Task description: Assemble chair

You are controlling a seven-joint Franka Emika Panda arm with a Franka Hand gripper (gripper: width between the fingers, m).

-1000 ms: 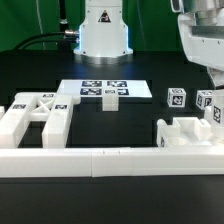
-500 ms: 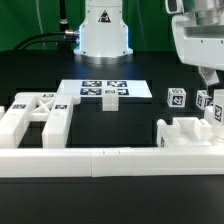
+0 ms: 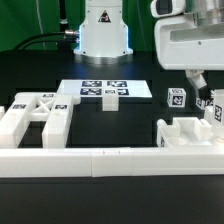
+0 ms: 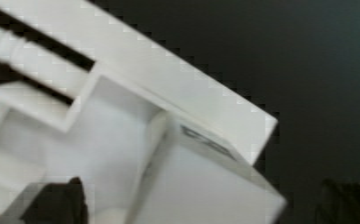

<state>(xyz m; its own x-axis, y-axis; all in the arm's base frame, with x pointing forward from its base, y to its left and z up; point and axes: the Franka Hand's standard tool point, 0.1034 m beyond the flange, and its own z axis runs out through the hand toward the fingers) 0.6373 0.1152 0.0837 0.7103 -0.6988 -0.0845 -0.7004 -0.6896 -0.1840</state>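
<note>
The chair's white pieces lie apart on the black table. The X-braced panel (image 3: 35, 110) lies at the exterior view's left. A short post (image 3: 110, 97) stands just in front of the marker board (image 3: 90, 88). Three tagged posts (image 3: 177, 98) stand at the right, behind a chunky frame piece (image 3: 185, 135). My gripper (image 3: 197, 85) hangs over those right-hand pieces, apart from them, jaws spread and empty. In the wrist view a blurred white piece (image 4: 141, 110) with a tag fills the frame beneath the gripper (image 4: 195, 205), whose dark fingertips (image 4: 52, 200) sit at the two lower corners.
A long low white border rail (image 3: 100, 160) runs along the table's front. The robot base (image 3: 103, 30) stands at the back centre with cables to its left. Bare black table lies between the X-braced panel and the frame piece.
The gripper has turned and opened wider above the right-hand pieces. The pieces have not moved.
</note>
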